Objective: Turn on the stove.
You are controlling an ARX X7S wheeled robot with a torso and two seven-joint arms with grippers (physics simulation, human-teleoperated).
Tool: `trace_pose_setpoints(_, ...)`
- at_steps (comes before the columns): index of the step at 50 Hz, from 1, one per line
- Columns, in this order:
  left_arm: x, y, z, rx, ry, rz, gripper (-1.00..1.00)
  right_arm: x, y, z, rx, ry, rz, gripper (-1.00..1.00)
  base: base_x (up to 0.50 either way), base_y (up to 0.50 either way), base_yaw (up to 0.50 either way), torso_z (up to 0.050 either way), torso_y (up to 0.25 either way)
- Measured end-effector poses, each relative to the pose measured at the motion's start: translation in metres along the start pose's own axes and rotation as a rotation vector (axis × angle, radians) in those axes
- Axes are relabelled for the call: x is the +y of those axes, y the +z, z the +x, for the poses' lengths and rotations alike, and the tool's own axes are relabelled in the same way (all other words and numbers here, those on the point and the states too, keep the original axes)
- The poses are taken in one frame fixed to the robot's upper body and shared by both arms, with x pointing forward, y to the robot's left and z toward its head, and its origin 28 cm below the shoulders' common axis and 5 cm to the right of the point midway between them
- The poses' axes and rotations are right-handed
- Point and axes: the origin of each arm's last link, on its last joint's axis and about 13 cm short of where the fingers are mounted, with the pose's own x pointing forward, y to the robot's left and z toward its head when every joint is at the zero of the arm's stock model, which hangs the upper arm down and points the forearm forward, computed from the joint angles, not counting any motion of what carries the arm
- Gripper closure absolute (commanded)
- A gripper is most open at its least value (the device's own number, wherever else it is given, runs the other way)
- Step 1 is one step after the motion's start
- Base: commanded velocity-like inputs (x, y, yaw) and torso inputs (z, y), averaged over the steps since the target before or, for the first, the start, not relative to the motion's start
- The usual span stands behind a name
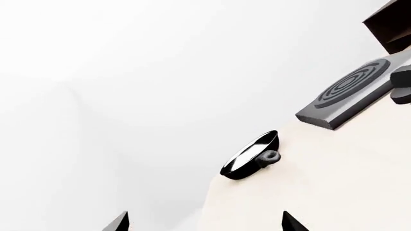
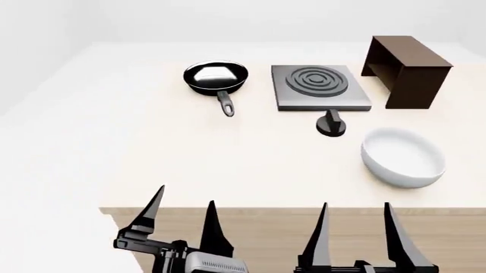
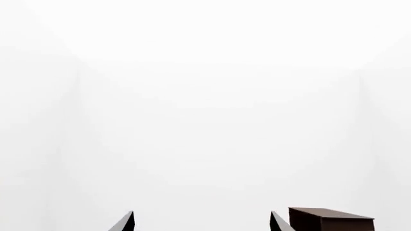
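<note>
The stove (image 2: 320, 86) is a flat square grey hotplate with concentric rings at the back middle of the table. Its small round black knob (image 2: 331, 124) with a ridge sits just in front of it. The stove also shows in the left wrist view (image 1: 352, 89), with the knob (image 1: 402, 85) at that frame's edge. My left gripper (image 2: 184, 211) is open and empty at the table's near edge, left of centre. My right gripper (image 2: 354, 219) is open and empty at the near edge, far in front of the knob. Both also show open in their wrist views: left (image 1: 205, 222), right (image 3: 201, 222).
A black frying pan (image 2: 216, 78) stands left of the stove, handle toward me; it shows in the left wrist view (image 1: 250, 155). A dark brown wooden box (image 2: 404, 62) stands right of the stove and shows in the right wrist view (image 3: 328, 219). A white bowl (image 2: 402, 157) sits front right. The beige table (image 2: 251, 165) ends near my grippers.
</note>
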Motion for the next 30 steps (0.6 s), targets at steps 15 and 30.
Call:
trace_pose_setpoints(15, 0.0017, 0.0038, -0.0011, 0.001, 0.000, 0.000, -1.00, 0.0004, -0.0001, -0.0008, 0.003, 0.006, 0.012, -1.00, 0.03, 0.03, 0.00, 0.000, 0.000)
trace_pose_setpoints(30, 0.0022, 0.0042, -0.0010, 0.001, 0.000, -0.001, -1.00, 0.0002, -0.0009, -0.0013, 0.009, 0.010, 0.019, -1.00, 0.14, 0.00, 0.00, 0.000, 0.000)
